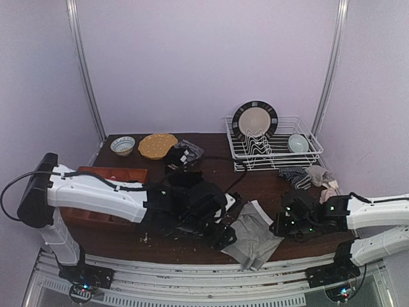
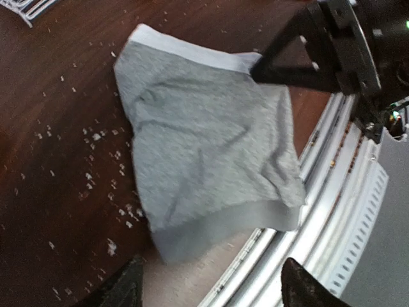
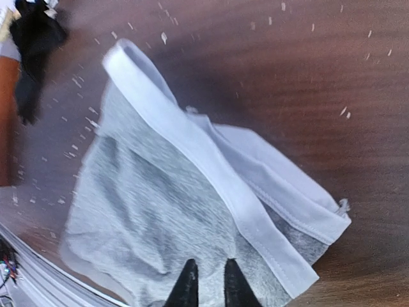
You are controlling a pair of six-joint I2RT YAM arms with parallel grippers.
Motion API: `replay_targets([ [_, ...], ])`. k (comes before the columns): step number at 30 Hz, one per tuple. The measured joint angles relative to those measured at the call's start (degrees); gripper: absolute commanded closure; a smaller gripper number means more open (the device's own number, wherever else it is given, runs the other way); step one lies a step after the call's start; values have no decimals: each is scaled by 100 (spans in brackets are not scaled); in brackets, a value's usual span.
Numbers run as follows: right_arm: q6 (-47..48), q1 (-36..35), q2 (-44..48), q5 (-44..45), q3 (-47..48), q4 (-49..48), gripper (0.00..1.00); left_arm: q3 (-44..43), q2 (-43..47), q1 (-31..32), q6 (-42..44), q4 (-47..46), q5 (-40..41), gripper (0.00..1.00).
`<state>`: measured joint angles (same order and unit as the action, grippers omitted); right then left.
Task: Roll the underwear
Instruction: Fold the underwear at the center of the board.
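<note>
Light grey underwear (image 2: 204, 147) lies spread flat at the near edge of the surface (image 1: 255, 188), one corner overhanging the rail. White waistband toward the far side. No fold or roll begun on it, so the rolling is all ahead.

Left gripper (image 2: 211, 288) hangs over the garment's near hem, wide open and holding nothing. Right gripper (image 3: 209, 284) is at the opposite side with its fingers nearly together. Cannot tell whether cloth is pinched.
</note>
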<state>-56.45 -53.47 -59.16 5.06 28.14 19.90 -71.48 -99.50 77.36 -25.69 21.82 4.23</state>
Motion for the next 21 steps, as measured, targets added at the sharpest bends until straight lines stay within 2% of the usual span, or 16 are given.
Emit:
replay_targets([
  [3,94,-7,-426,-127,-2,-83,90,20,-354,-494,-9,-315,-223,38],
  [7,94,15,-490,-111,-155,-190,90,-76,-1012,-752,-28,-549,-466,39],
  [9,96,101,-483,-101,-306,-221,89,-118,-1344,-767,-44,-660,-629,48],
  [13,142,407,-501,-105,-494,-251,88,-131,-1591,-778,-118,-1023,-975,81],
  [16,280,693,-614,-125,-461,-369,87,-42,-1602,-778,-205,-1296,-1268,98],
  [21,658,1073,-1239,-195,-52,-487,86,452,-1504,-713,-337,-1779,-1335,100],
])
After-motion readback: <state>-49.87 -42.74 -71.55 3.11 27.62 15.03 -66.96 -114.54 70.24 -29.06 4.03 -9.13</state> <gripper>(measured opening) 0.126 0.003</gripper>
